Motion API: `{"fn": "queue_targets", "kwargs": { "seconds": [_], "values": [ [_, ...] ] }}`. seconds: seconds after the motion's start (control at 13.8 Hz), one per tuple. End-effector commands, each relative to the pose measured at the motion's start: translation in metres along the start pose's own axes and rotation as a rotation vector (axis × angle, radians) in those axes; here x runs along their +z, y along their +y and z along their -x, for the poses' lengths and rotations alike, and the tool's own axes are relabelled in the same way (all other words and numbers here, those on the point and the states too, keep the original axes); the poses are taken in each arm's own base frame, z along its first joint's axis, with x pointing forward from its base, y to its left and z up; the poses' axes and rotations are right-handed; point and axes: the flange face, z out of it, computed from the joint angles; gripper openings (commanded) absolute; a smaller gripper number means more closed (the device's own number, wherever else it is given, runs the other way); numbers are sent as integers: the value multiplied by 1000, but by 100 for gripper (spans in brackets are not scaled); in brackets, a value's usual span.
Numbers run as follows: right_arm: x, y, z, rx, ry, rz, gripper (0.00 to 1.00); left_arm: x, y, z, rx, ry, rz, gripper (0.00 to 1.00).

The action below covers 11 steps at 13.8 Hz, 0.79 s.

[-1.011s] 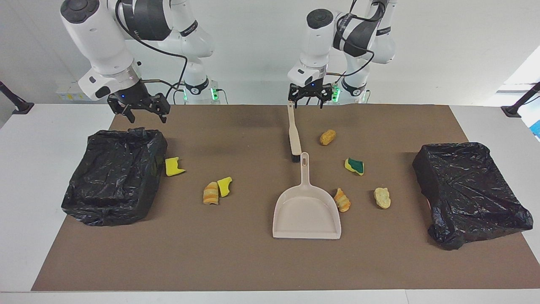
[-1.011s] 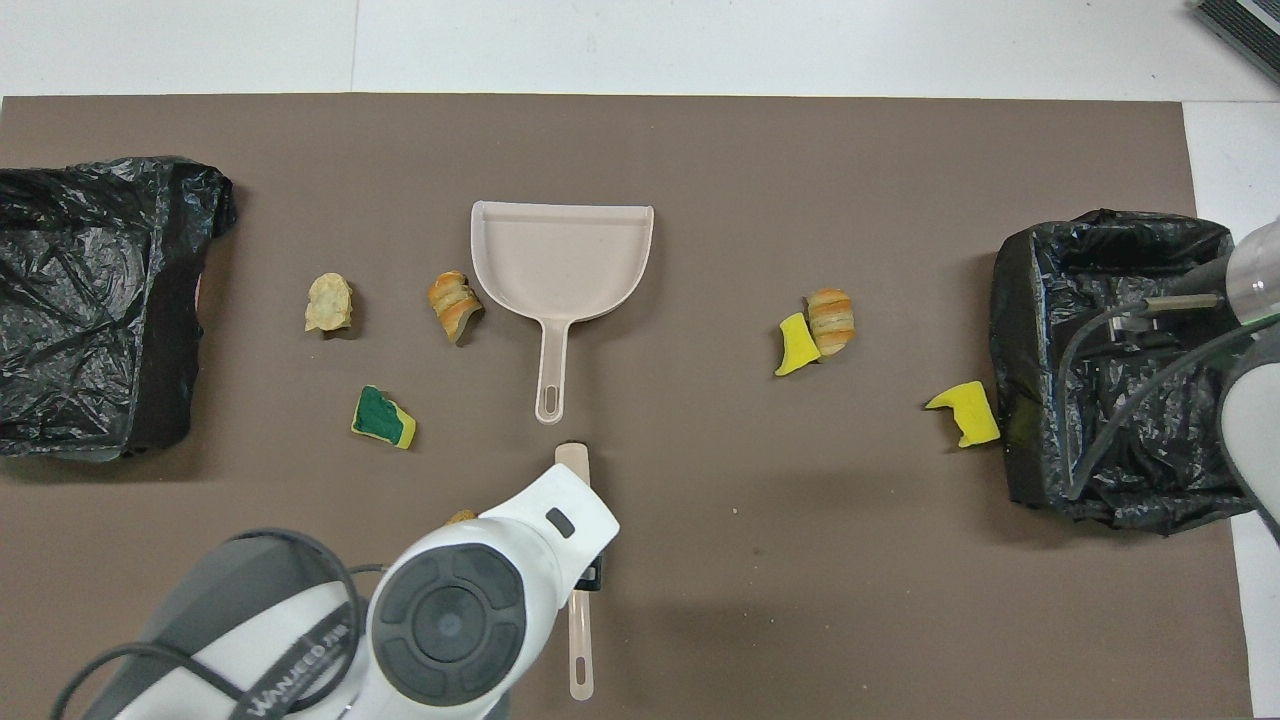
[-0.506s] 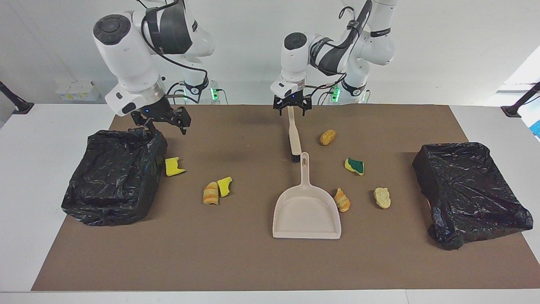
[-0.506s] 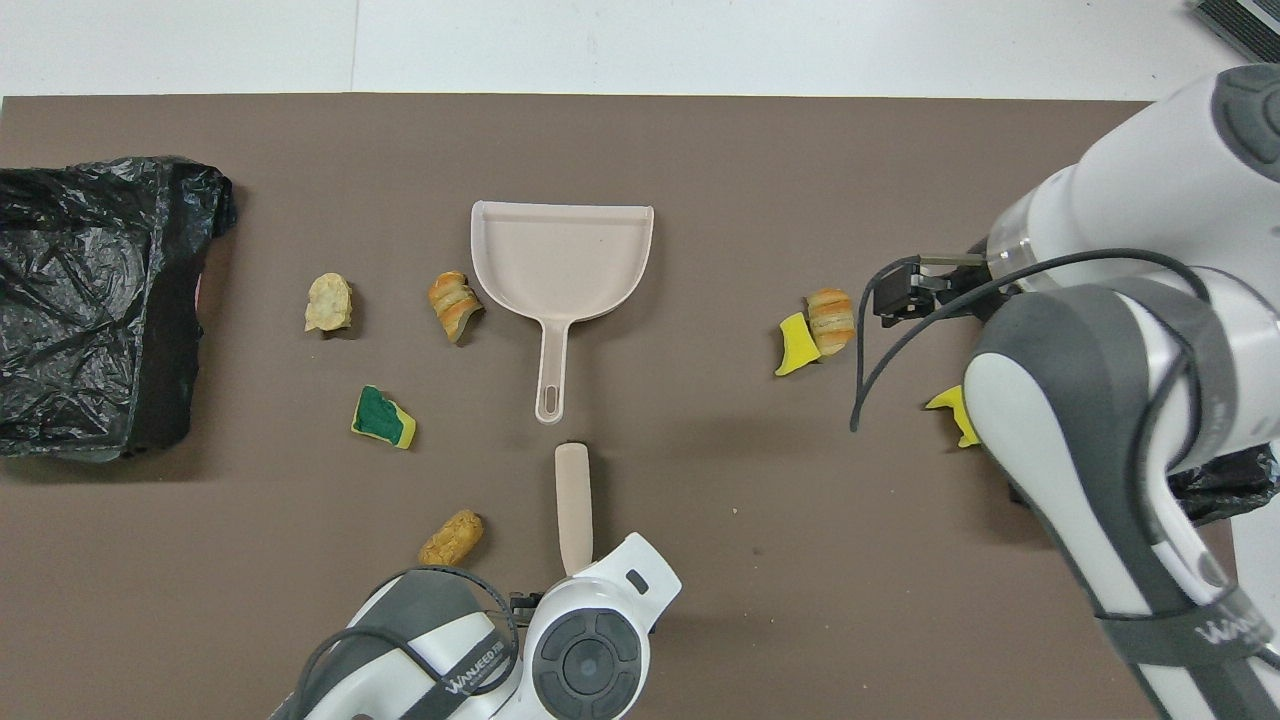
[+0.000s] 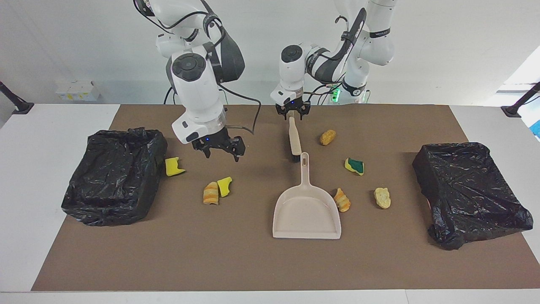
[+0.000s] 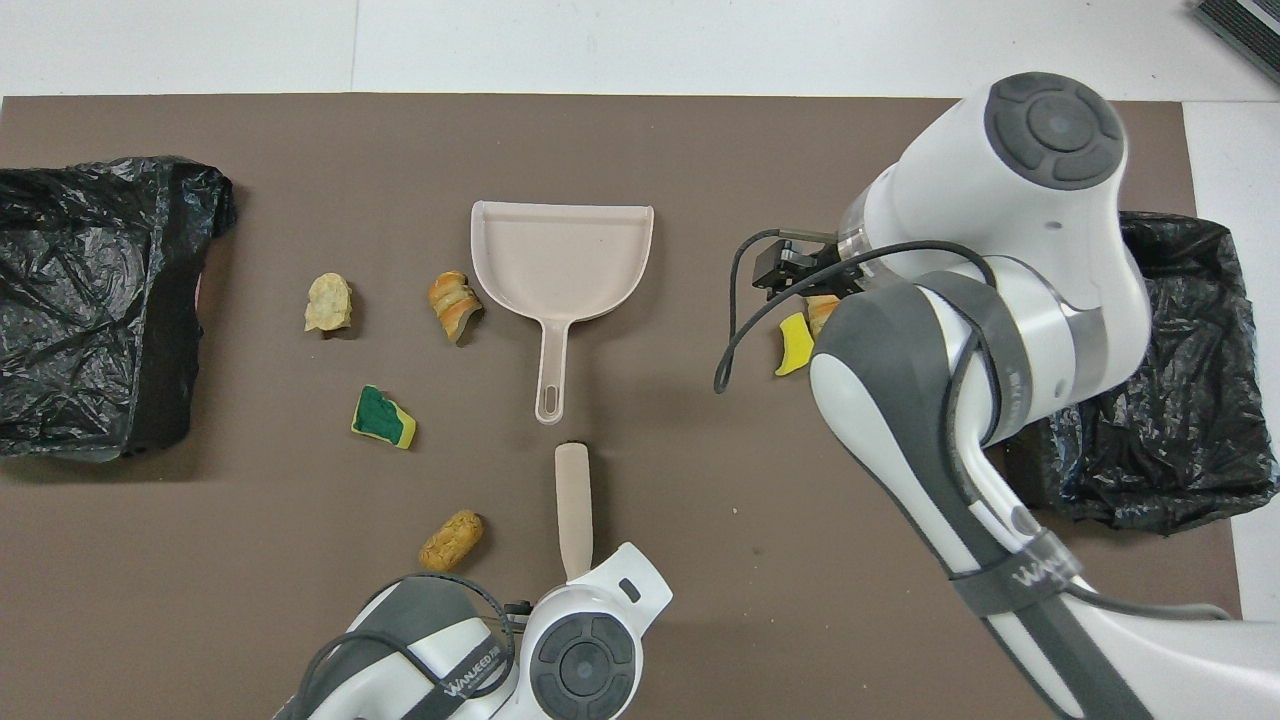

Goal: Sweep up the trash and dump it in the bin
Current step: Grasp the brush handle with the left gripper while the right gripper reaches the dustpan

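Several trash scraps lie on the brown mat: a yellow sponge (image 5: 174, 166) beside the bin at the right arm's end, a croissant (image 5: 211, 193) touching another yellow sponge (image 5: 224, 186), a pastry (image 5: 328, 137), a green-topped sponge (image 5: 354, 166), a croissant (image 5: 342, 200) beside the dustpan and a bread chunk (image 5: 382, 197). The beige dustpan (image 5: 306, 211) lies flat mid-table. The beige brush (image 5: 294, 139) lies nearer to the robots, its head at the dustpan's handle. My left gripper (image 5: 292, 115) is open, low over the brush handle's end. My right gripper (image 5: 219, 151) is open and empty above the mat near the croissant and sponge pair.
Two black-bagged bins stand on the mat, one (image 5: 114, 177) at the right arm's end and one (image 5: 468, 190) at the left arm's end. In the overhead view the right arm covers the sponge next to its bin (image 6: 1180, 420).
My right gripper has swung from over its bin toward the table's middle and come lower. My left gripper has shifted to the brush handle's end and dropped onto it. Nothing on the mat moved.
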Motion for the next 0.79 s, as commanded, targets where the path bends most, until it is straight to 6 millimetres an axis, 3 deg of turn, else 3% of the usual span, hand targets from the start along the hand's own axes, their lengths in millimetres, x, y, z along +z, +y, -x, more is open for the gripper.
{"fn": "queue_targets", "kwargs": {
  "seconds": [0.0,0.14,0.43,0.72],
  "values": [
    [17,-29,-4,55,13,-39,100,-3,-9,6,9,-16,1,21],
    [24,-41,-5,71,28,-55,100,-12,-9,3,17,-23,-5,7],
    [27,-45,-5,66,38,-68,100,-32,-17,2,18,-68,-44,3],
    [46,-65,-1,66,45,-87,100,-61,-59,-9,-54,-100,-70,0]
  ]
}}
